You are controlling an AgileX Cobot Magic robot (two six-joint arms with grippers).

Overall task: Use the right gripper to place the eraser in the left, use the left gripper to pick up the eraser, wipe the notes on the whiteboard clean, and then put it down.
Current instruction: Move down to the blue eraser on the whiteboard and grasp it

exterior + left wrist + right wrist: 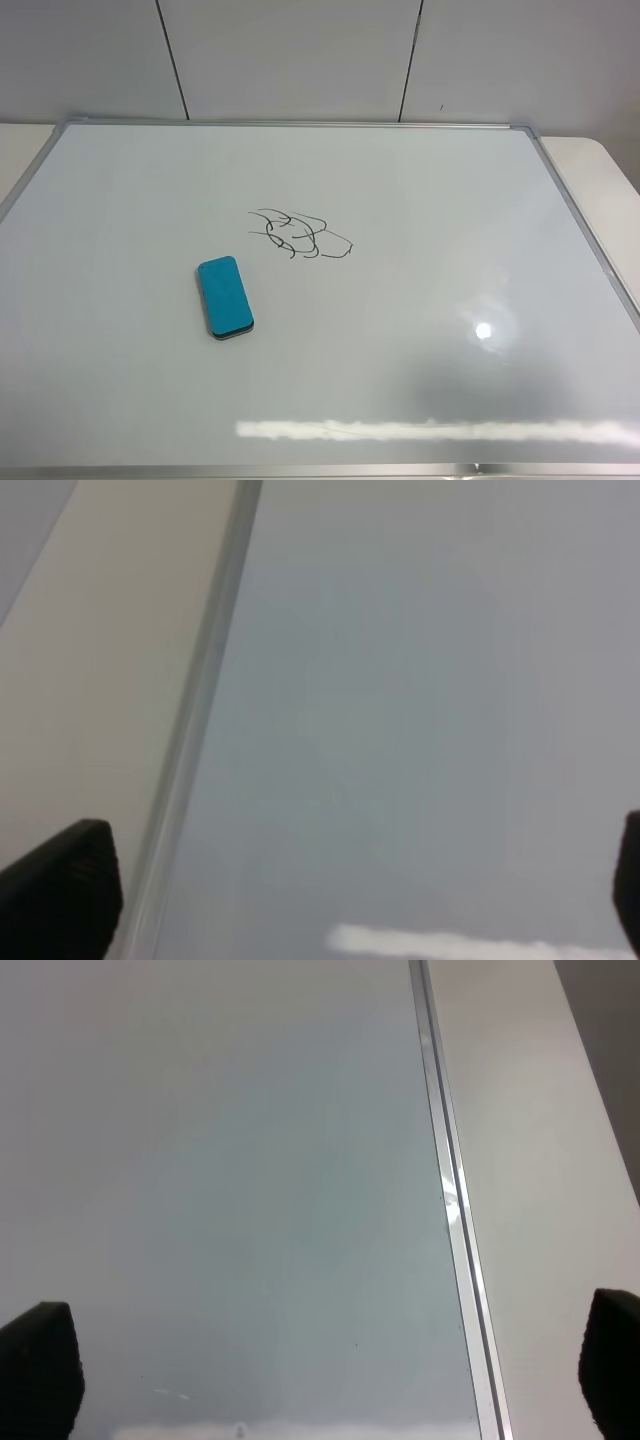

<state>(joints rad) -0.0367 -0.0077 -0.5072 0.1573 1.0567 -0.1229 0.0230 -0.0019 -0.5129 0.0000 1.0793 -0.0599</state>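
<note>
Left gripper (345, 890): jaws spread wide, nothing between them, hanging over the whiteboard (430, 680) by its silver frame (190, 740). Right gripper (325, 1370): same, jaws wide apart and empty, above the board's opposite frame edge, with beige table (540, 1160) beyond it. Neither arm shows in the high view. Eraser (224, 296): teal, lying flat on the whiteboard left of centre, dark underside down. Notes (298, 234): black looping scribble, not legible as words, just up and right of the eraser, with a gap between them. Glare spot (483, 330) on the board's right side. Panelled wall (300, 50) behind.
</note>
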